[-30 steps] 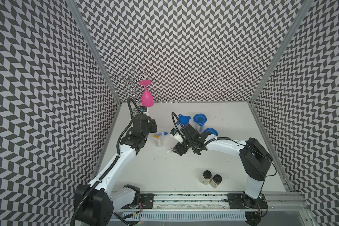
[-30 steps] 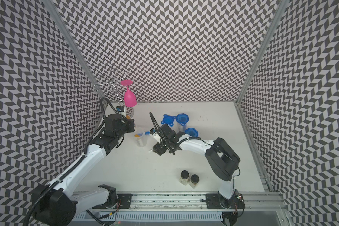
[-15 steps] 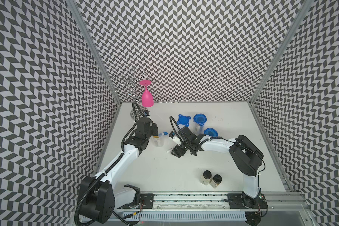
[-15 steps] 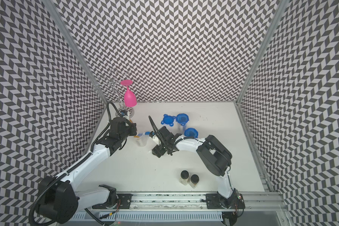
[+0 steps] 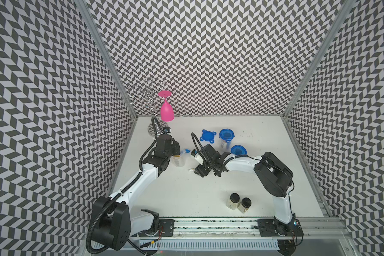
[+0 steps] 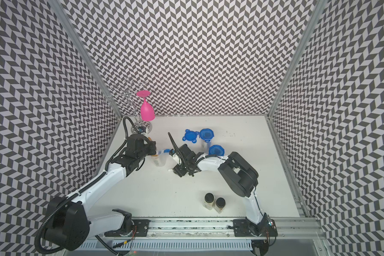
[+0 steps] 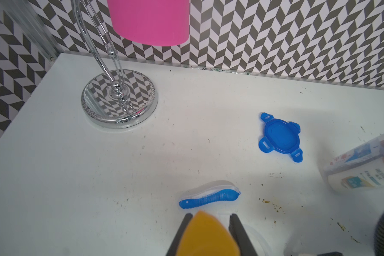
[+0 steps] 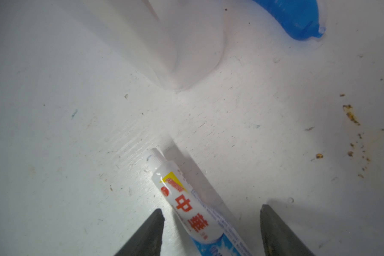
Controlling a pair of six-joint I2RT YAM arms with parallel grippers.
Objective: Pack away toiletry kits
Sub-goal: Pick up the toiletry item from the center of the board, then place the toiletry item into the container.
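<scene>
Both top views bright, flat light from overhead; white bench (image 5: 208, 195) near blown out, only soft faint shadows under the arms (image 5: 140, 184). Walls (image 5: 42, 110) bow at frame edges, wide-lens stretch. Focus crisp. Left wrist view well lit, sharp on the bench; gold-capped bottle (image 7: 205, 237) right at the lens is a blur. Chrome stand base (image 7: 119, 98), bench's 11 o'clock, glints and mirrors the wall. Right wrist view dimmer, corners fall off grey, hot patch around the toothpaste tube (image 8: 186, 206), hard shadow alongside it; clear tub (image 8: 186, 44) hazy.

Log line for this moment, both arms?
left end effector: shut on gold-capped bottle at open tub | right end effector: open astride toothpaste tube on table
</scene>
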